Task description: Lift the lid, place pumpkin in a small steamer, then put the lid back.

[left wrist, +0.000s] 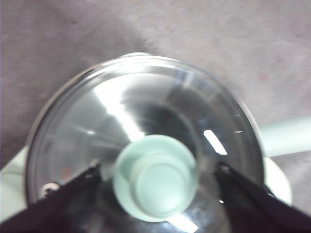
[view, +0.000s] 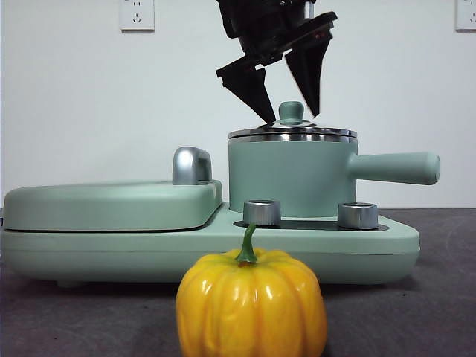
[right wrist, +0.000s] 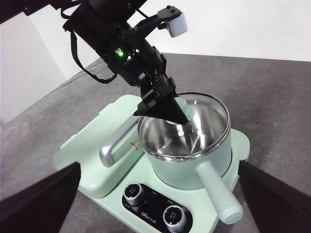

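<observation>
The knob could be missed or the lid [view: 292, 132] tipped if the jaws are closed off-centre, since nothing is clamped yet. The left gripper [view: 286, 115] is closing astride the knob, untouched, at the steamer's [view: 290, 178] twelve o'clock. The right gripper's [right wrist: 155, 213] jaws are spread wide, empty. The pumpkin [view: 251, 303] is left at six o'clock.

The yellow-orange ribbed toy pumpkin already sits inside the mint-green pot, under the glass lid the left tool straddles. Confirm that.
Not so. The front view shows the yellow-orange ribbed toy pumpkin on the table in front of the appliance, outside the mint-green pot. The left tool does straddle the knob of the glass lid.
</observation>
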Controlling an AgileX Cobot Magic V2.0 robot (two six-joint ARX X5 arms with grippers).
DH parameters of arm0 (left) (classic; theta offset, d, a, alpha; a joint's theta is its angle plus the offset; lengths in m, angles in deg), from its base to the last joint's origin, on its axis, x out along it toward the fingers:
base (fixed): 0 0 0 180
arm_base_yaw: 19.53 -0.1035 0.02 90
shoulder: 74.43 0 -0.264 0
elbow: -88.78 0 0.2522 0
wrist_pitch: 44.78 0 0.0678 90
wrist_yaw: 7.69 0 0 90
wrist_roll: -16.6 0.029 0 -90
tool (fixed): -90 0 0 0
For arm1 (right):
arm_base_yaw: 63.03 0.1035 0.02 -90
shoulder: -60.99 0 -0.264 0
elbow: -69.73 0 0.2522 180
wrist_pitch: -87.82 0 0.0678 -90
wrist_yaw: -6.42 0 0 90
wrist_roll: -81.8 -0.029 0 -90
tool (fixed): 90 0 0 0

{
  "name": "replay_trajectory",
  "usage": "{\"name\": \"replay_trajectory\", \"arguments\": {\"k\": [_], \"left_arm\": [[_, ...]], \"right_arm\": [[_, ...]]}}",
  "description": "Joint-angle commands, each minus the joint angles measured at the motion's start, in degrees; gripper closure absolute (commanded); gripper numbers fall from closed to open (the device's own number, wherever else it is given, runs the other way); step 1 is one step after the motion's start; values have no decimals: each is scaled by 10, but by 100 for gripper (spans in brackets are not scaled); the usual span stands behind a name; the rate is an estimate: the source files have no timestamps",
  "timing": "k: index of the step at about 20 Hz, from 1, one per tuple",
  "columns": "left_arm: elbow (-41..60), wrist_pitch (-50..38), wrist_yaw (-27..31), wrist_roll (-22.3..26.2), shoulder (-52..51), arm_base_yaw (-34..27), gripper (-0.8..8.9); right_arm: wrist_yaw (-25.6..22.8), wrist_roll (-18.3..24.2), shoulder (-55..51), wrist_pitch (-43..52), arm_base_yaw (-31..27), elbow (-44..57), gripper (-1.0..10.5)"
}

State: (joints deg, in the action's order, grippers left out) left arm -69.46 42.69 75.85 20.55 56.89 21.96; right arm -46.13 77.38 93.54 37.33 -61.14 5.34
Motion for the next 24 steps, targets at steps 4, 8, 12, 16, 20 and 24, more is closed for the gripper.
{"name": "replay_trajectory", "arguments": {"k": [4, 8, 12, 16, 20, 24], "left_arm": [[-19, 2, 18, 15, 20, 14, 707], [-24, 3, 18, 16, 20, 16, 795], [-51, 10, 18, 16, 20, 16, 796], [-99, 39, 24, 9, 16, 11, 796], [-102, 60, 52, 7, -13, -4, 797], [-102, 77, 55, -3, -58, -36, 797]], "right_arm": [[0, 5, 3, 5, 2, -9, 431], [0, 5, 3, 5, 2, -9, 431], [0, 3, 3, 5, 2, -9, 431], [1, 3, 11, 6, 2, -9, 431], [7, -7, 49, -21, 28, -21, 432], [3, -16, 101, -50, 98, -65, 432]]}}
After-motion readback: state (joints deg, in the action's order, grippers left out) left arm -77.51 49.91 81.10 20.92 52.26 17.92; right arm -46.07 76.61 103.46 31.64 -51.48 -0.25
